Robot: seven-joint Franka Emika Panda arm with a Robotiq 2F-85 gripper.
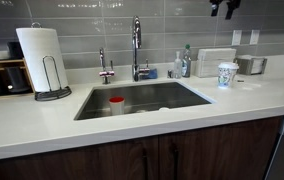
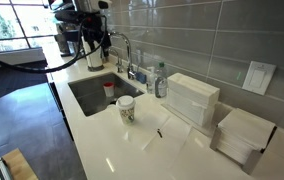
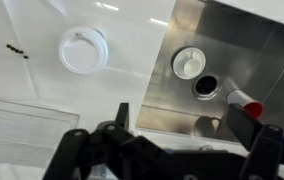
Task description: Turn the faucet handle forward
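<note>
The tall chrome gooseneck faucet [image 1: 136, 42] stands behind the sink in both exterior views [image 2: 128, 50]. Its faucet handle [image 1: 146, 69] is a short slim lever sticking out sideways low on the body. My gripper [image 1: 223, 8] hangs high above the counter, off to the side of the faucet and far from the handle. It also shows in an exterior view [image 2: 103, 40]. In the wrist view the gripper [image 3: 182, 116] is open and empty, looking down on the counter and the sink's edge. The faucet is out of the wrist view.
A smaller chrome tap [image 1: 104, 66] stands beside the faucet. The steel sink [image 1: 182, 96] holds a red-and-white cup [image 1: 116, 104]. A lidded paper cup [image 1: 227, 75] stands on the counter below my gripper. A paper towel roll [image 1: 42, 58], a soap bottle [image 2: 160, 80] and napkin boxes [image 2: 192, 100] stand around.
</note>
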